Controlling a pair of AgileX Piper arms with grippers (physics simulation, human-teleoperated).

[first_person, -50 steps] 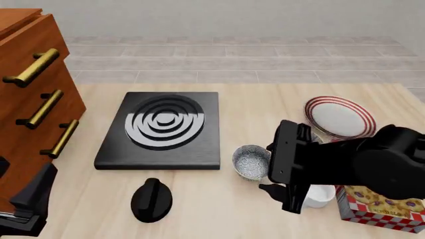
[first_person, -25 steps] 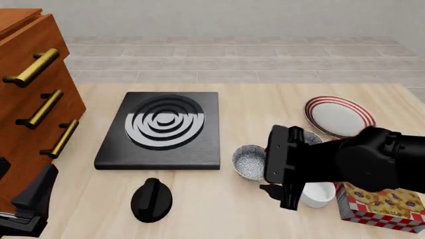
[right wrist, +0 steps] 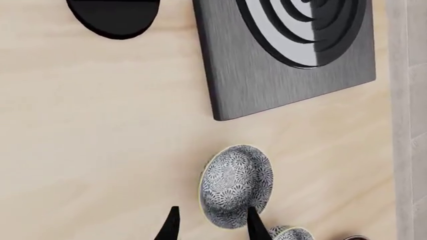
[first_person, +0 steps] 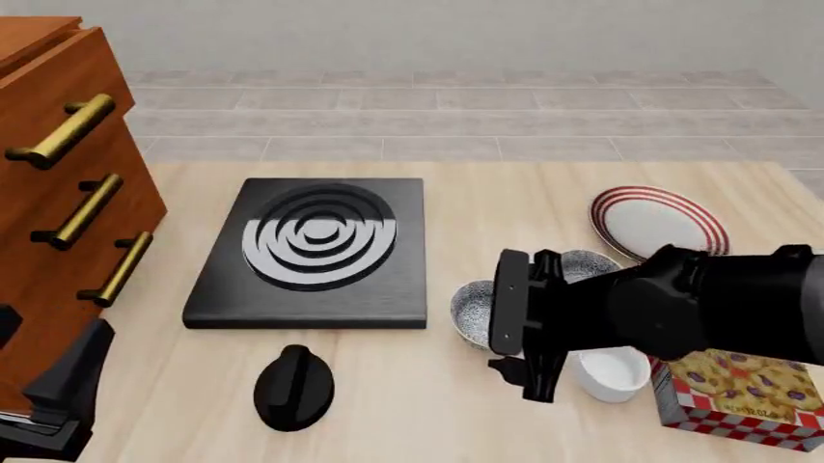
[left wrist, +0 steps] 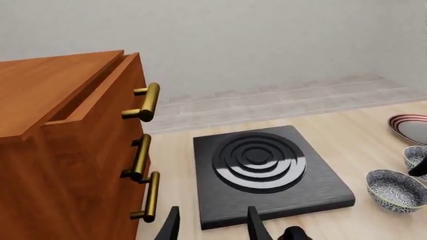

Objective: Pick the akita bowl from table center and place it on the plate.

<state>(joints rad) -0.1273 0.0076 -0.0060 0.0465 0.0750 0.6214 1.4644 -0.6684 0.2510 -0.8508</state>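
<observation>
I have the right end effector (right wrist: 208, 225) spread open and empty just beside the small speckled grey akita bowl with a dark rim (first_person: 480, 311), because I judge the approach to its rim comes next. That bowl sits on the pale wooden table (first_person: 386, 395) just beside the black ribbed burner slab (first_person: 315, 251), its twin behind it. The red-striped round white plate (first_person: 657, 224) waits beyond. My left end effector (left wrist: 212, 227) hangs open, holding nothing, parked by the wooden drawer cabinet (left wrist: 67, 150).

Speckled grey akita bowl (first_person: 478, 311); red-striped white plate (first_person: 659, 225).
</observation>
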